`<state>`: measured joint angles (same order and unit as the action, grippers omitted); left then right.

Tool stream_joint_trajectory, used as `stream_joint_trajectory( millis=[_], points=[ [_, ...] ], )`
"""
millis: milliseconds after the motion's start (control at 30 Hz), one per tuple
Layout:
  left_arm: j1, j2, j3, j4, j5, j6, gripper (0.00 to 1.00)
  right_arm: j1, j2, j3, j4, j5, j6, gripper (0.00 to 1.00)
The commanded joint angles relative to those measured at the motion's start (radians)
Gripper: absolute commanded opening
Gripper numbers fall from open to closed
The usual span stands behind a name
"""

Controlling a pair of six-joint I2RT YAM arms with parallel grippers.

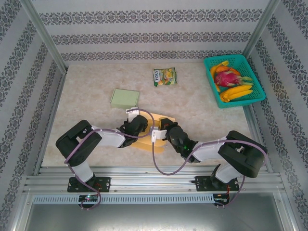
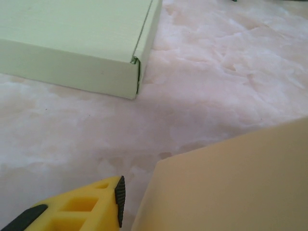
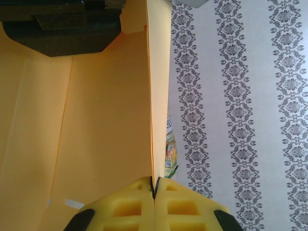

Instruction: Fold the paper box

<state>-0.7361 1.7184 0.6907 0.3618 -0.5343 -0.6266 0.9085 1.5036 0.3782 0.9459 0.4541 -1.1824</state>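
The paper box is tan card, lying part-folded between the two arms at the table's middle. My right gripper is shut on the edge of an upright flap of the paper box, and it sits at the box's right side. My left gripper is at the box's left side. In the left wrist view one yellow finger shows, with a small gap between its pad and a raised panel of the paper box. That panel hides the other finger.
A closed pale green box lies just beyond the left gripper, close ahead. A snack bag lies further back. A teal basket of fruit stands at the back right. Patterned walls enclose the table.
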Motion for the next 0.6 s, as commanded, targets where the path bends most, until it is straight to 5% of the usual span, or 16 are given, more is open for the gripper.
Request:
stream_joint_trajectory(
  millis=[0, 400, 567],
  points=[
    [0.122, 0.008, -0.032, -0.289, -0.304, -0.118, 0.34, -0.043, 0.007, -0.041, -0.095, 0.185, 0.049, 0.0],
    [0.153, -0.002, -0.026, -0.348, -0.274, -0.143, 0.32, -0.071, -0.002, -0.008, -0.154, 0.22, 0.101, 0.0],
    [0.153, -0.009, -0.026, -0.363, -0.268, -0.137, 0.12, -0.071, 0.009, -0.002, -0.154, 0.232, 0.104, 0.0]
  ],
)
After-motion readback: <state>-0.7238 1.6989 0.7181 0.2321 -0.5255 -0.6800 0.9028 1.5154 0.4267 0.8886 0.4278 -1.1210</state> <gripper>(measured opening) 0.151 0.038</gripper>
